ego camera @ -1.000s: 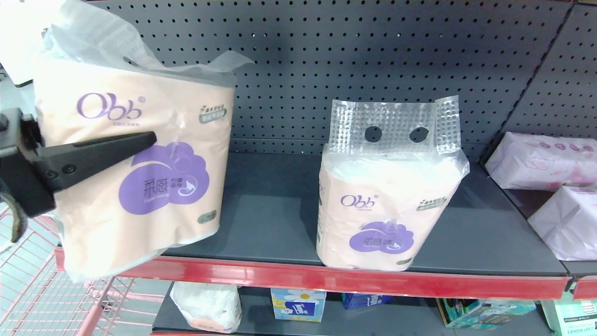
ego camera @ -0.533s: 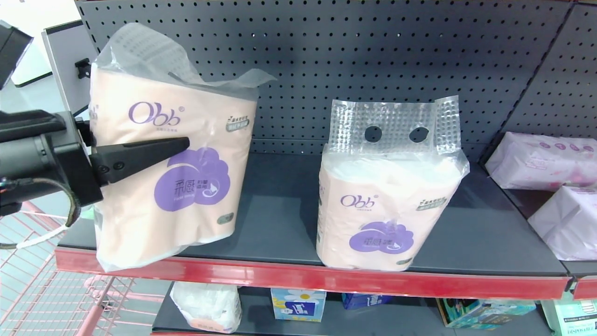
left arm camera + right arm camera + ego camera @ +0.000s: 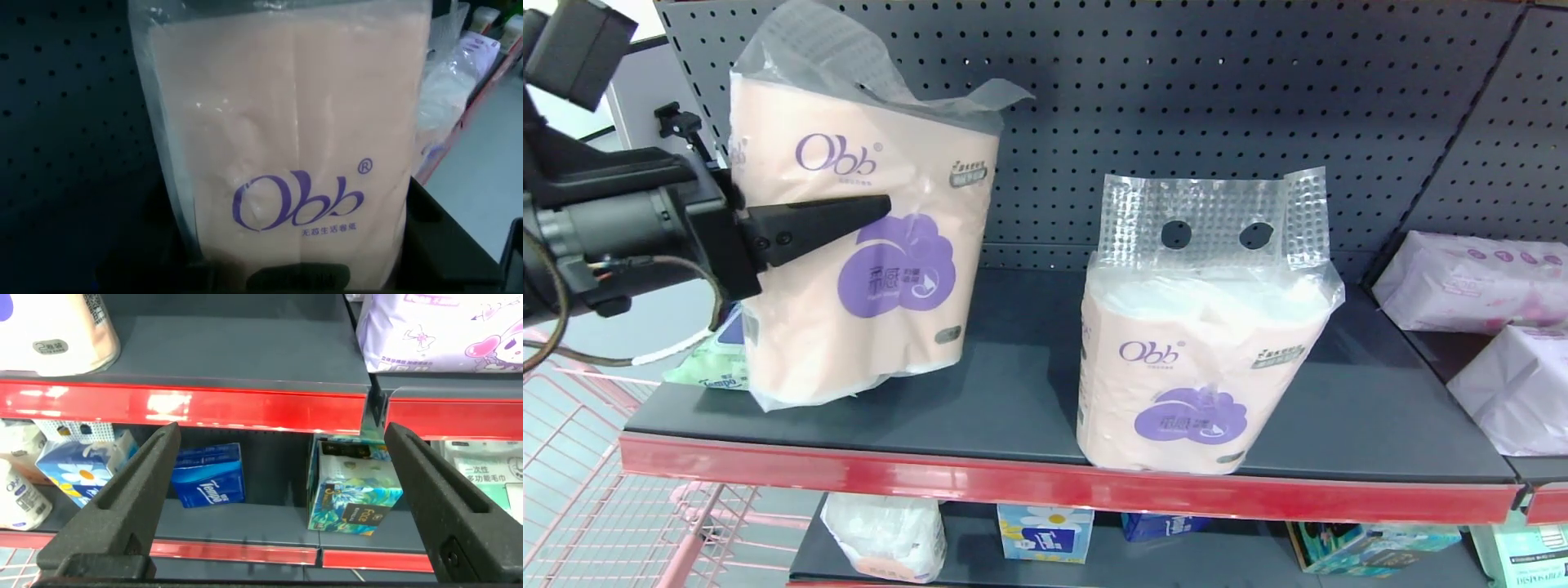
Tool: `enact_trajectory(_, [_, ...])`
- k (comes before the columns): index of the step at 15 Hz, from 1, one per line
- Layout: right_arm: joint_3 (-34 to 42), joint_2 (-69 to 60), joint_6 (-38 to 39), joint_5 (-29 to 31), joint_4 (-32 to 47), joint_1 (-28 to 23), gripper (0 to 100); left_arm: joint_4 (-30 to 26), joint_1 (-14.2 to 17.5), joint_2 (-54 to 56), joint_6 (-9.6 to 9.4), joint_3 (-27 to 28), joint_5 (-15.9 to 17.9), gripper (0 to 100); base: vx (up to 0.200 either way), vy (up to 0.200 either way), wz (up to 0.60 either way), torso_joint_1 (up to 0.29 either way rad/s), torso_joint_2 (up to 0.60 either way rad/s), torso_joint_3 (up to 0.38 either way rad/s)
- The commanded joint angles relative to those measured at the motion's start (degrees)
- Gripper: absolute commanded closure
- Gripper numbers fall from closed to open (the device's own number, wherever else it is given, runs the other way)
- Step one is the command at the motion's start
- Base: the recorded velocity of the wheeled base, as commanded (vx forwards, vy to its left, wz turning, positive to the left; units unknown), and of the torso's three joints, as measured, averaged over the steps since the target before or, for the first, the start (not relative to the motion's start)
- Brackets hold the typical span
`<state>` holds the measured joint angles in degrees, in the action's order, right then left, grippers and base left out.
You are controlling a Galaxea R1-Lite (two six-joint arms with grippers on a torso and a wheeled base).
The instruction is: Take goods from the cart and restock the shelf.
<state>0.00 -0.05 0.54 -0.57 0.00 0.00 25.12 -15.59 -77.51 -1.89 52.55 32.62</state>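
Observation:
My left gripper [image 3: 866, 206] is shut on a peach and purple toilet paper pack [image 3: 866, 269], one black finger [image 3: 817, 224] lying across its front. The pack hangs tilted over the left end of the dark shelf [image 3: 1013, 384], its bottom at or just above the board. The same pack's side shows close up in the left wrist view [image 3: 294, 139]. A second, identical pack [image 3: 1192, 367] stands upright near the shelf's front edge, to the right. My right gripper [image 3: 282, 429] is open and holds nothing, level with the shelf's red front strip [image 3: 188, 400].
A green tissue packet [image 3: 715, 367] lies behind the held pack. The pink wire cart [image 3: 596, 506] is at lower left. White and pink packs [image 3: 1478, 278] fill the neighbouring shelf on the right. Tissue boxes [image 3: 208, 478] stand on the lower shelf. Open board lies between the two packs.
My left gripper has carried the pack rightward and inward, from overhanging the red front edge to over the shelf board. The standing pack has not moved.

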Motion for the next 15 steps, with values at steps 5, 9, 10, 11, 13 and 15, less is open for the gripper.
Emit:
enact_trajectory(5, [0.00,0.05,-0.01,-0.04,0.00,0.00,0,5.81,-0.05,-13.63,-0.31,5.37,8.60,100,0.000,0.000,0.00,0.000,0.00,0.000])
enact_trajectory(9, [0.00,0.05,-0.01,-0.04,0.00,0.00,0,10.12,-1.20,-22.86,-0.31,13.01,9.30,100,0.000,0.000,0.00,0.000,0.00,0.000])
enact_trajectory(10, [0.00,0.05,-0.01,-0.04,0.00,0.00,0,10.73,-1.63,-24.53,-0.31,14.86,9.39,100,0.000,0.000,0.00,0.000,0.00,0.000])
enact_trajectory(11, [0.00,0.05,-0.01,-0.04,0.00,0.00,0,11.17,-2.43,-26.03,-0.13,16.62,9.39,100,0.000,0.000,0.00,0.000,0.00,0.000])
enact_trajectory(13, [0.00,0.05,-0.01,-0.04,0.00,0.00,0,12.84,-3.22,-28.66,-0.04,18.64,10.18,100,0.000,0.000,0.00,0.000,0.00,0.000])
enact_trajectory(15, [0.00,0.05,-0.01,-0.04,0.00,0.00,0,14.07,-3.66,-31.13,0.04,20.22,12.11,100,0.000,0.000,0.00,0.000,0.00,0.000])
